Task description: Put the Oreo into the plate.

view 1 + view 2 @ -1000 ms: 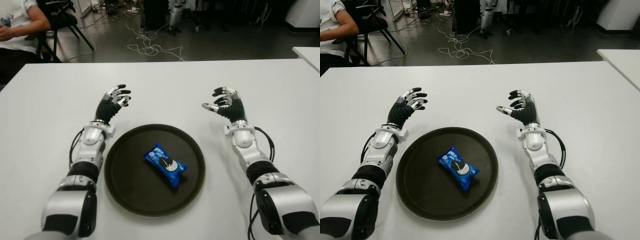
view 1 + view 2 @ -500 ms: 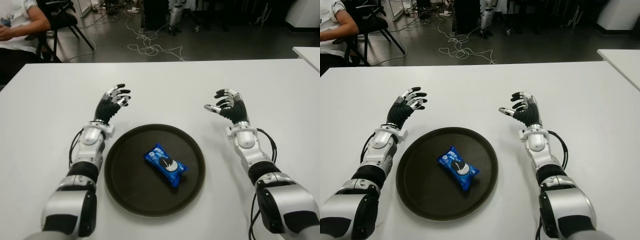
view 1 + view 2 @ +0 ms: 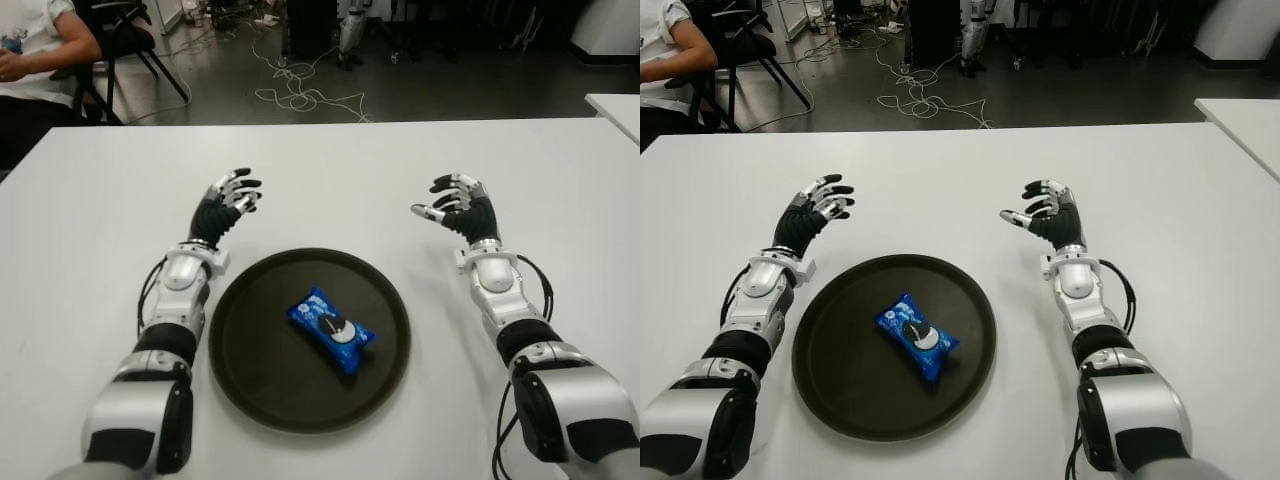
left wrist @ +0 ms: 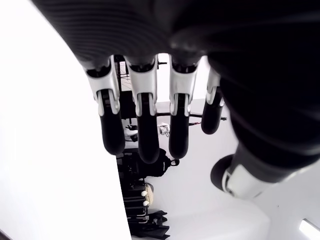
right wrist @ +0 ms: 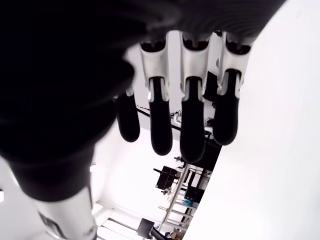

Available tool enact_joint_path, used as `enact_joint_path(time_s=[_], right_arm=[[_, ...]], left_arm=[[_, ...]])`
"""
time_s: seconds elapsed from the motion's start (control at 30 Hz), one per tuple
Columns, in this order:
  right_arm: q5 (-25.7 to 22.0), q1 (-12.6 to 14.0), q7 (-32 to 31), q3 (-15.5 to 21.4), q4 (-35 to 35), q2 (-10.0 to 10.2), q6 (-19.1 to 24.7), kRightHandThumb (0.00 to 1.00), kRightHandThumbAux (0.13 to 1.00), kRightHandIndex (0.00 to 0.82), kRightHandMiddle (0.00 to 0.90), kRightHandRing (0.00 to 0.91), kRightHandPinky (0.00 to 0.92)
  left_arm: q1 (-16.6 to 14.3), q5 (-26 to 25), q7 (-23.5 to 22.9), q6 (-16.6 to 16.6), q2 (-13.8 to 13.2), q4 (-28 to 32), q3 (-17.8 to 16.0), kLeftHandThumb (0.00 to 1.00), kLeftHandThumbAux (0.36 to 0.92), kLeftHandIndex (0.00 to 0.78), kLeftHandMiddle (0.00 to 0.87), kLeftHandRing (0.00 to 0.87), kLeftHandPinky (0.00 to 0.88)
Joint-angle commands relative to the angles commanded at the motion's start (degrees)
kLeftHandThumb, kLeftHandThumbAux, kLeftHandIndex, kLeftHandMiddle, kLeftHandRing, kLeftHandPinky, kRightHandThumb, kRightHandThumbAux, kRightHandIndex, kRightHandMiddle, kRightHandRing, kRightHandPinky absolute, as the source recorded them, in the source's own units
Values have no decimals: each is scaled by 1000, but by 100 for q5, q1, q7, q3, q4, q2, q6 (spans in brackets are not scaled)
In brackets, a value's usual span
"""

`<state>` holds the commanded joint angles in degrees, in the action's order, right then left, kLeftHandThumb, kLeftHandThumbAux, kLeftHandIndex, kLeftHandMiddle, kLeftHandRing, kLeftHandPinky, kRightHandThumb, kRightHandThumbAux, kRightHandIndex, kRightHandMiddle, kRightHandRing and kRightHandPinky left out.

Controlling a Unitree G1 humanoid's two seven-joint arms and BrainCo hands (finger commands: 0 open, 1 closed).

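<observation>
While the Oreo (image 3: 332, 330) is lying flat near the middle of the plate (image 3: 250, 380), I am reading the placement itself as done, and the remaining hazards as belonging to the two hands. I am seeing the left hand (image 3: 224, 207) showing over the bench (image 3: 90, 230) just beyond the plate's far-left rim, its fingers (image 4: 145, 127) spread and holding nothing. I am seeing the right hand (image 3: 1049, 217) showing beyond the plate's far-right rim, its fingers (image 5: 191, 125) likewise extended and empty. Neither hand is touching the plate or the packet.

I am judging the chief risk to be an inward sweep: either forearm is running close beside the rim, so a careless pull toward the robot could be catching the edge and sliding or tipping the plate, and the packet, resting loose on a smooth dark surface, could be skidding off. A lesser risk is snagging the cable looped by the right forearm. A person (image 3: 40, 45) is sitting at the far left, well apart from the bench's working area.
</observation>
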<state>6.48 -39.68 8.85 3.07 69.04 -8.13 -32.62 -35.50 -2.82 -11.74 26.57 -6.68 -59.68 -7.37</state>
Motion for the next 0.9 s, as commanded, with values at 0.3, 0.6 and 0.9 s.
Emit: enact_joint_path(time_s=[0.3,0.6,0.9], right_arm=[[51,4,-18,-9,4,-15,-13,52,835,404,483,517,560],[53,26,-21,-6,3,-9,-72,80,819,411,487,514,554],[146,16,73,-69,-2,-34,-59,37,813,396,472,517,551]], left_arm=[[-2,-19,-30,-31,2,7,-9,35,695,206,283,272,298],[-14,-14,-31,-119,-8,14,1,56,681,197,283,274,302],[-12,-51,-59,-92,8,9,-20,47,682,199,288,277,307]])
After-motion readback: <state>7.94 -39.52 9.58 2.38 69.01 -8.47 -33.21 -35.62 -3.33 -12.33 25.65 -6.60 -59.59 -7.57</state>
